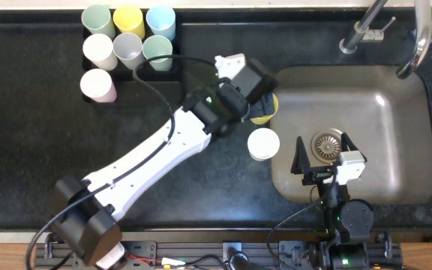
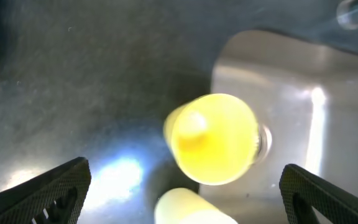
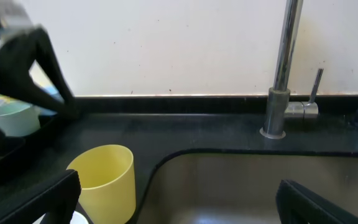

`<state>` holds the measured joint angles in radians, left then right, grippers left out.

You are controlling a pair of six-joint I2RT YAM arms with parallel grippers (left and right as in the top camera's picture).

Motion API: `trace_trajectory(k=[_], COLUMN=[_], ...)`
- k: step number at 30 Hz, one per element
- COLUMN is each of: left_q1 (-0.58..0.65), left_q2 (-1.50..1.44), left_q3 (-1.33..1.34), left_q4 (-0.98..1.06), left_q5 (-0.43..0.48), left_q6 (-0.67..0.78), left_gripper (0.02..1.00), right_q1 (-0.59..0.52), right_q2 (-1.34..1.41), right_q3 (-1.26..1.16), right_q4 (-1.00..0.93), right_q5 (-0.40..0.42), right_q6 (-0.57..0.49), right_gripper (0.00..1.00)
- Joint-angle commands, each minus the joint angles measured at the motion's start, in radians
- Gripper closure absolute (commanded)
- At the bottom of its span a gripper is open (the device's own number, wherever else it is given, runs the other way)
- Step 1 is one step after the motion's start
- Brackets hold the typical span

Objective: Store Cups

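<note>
A yellow cup [image 1: 267, 112] stands upright on the dark counter at the sink's left edge, with a white cup [image 1: 263, 143] just in front of it. My left gripper [image 1: 255, 88] hangs above the yellow cup [image 2: 213, 138], open, its fingers [image 2: 45, 194] spread wide to either side of it; the white cup [image 2: 188, 209] shows beside it. My right gripper [image 1: 323, 155] is open and holds nothing, low over the sink basin near the drain. From there the yellow cup [image 3: 107, 177] is seen side-on. A black rack [image 1: 88, 63] at the back left holds several cups.
A pale pink cup [image 1: 97, 85] stands just in front of the rack. The steel sink [image 1: 396, 97] fills the right side, with a faucet [image 1: 366, 30] behind it. The left arm [image 1: 163, 142] stretches diagonally across the counter.
</note>
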<state>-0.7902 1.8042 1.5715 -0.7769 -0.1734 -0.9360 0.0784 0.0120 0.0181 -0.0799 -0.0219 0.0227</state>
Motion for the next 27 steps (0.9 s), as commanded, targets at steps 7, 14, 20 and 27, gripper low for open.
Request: trace_trajectory(k=[7, 14, 20, 27], left_q1=[0.043, 0.050, 0.051, 0.063], left_q2=[0.111, 0.143, 0.166, 0.171], left_q3=[-0.003, -0.003, -0.003, -0.003], left_q4=[-0.021, -0.018, -0.018, -0.016], left_q5=[0.155, 0.191, 0.195, 0.195], left_q6=[-0.031, -0.032, -0.038, -0.039], left_gripper=[0.020, 0.020, 0.020, 0.901], right_q1=[-0.007, -0.007, -0.007, -0.007], right_q2=[-0.008, -0.008, -0.008, -0.008], right_q3=[-0.014, -0.014, -0.014, -0.014], right_q4=[0.005, 0.005, 0.005, 0.005], right_q5=[-0.004, -0.004, -0.004, -0.004], right_q6=[0.000, 0.000, 0.000, 0.000], right_gripper=[0.003, 0.005, 0.003, 0.003])
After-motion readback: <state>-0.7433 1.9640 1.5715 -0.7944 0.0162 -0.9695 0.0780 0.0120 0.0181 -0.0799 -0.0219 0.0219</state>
